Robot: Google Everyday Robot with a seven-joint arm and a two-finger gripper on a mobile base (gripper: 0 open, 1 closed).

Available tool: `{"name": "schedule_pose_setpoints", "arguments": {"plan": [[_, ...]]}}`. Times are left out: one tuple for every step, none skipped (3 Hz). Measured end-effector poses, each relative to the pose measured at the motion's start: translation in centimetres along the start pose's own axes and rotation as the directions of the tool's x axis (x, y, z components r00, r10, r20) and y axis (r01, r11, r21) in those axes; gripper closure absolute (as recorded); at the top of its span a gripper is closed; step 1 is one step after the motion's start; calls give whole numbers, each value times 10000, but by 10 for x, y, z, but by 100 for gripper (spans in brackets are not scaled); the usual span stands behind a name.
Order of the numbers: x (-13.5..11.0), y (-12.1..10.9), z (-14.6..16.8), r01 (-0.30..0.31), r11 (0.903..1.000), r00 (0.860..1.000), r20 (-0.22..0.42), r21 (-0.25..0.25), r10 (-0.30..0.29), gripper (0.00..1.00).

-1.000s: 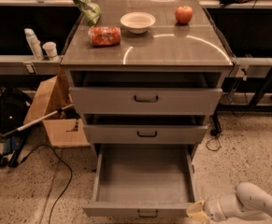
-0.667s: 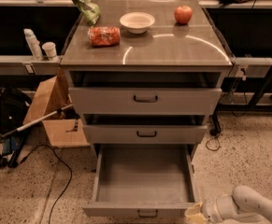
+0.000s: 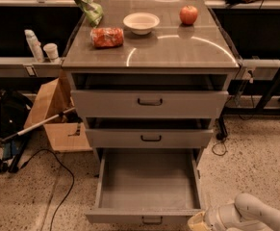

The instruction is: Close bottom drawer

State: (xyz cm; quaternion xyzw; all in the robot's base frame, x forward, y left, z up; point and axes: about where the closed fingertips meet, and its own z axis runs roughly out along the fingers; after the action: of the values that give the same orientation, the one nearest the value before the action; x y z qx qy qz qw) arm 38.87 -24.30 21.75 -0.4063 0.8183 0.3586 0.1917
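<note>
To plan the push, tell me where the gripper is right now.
The gripper sits at the bottom right of the camera view, just right of the front panel of the pulled-out bottom drawer, low over the speckled floor.

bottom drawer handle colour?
Black loop handle on grey bottom drawer, camera view. End effector beside its front right corner.

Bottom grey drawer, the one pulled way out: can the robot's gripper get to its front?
Probably yes. The gripper sits low by the right front corner of the pulled-out bottom grey drawer, and nothing shows between them. Its small black loop handle is about halfway along the front panel.
</note>
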Motion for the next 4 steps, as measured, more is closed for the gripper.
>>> {"name": "schedule_pose_setpoints", "arguments": {"plan": [[6, -7, 16, 37, 10000, 9998, -189, -5, -37, 100], [7, -16, 29, 107, 9999, 9994, -328, 62, -105, 100], [-5, -26, 45, 461, 9980, 9978, -506, 440, -439, 100], [-7, -28, 47, 503, 9972, 9975, -521, 555, -475, 100]]}}
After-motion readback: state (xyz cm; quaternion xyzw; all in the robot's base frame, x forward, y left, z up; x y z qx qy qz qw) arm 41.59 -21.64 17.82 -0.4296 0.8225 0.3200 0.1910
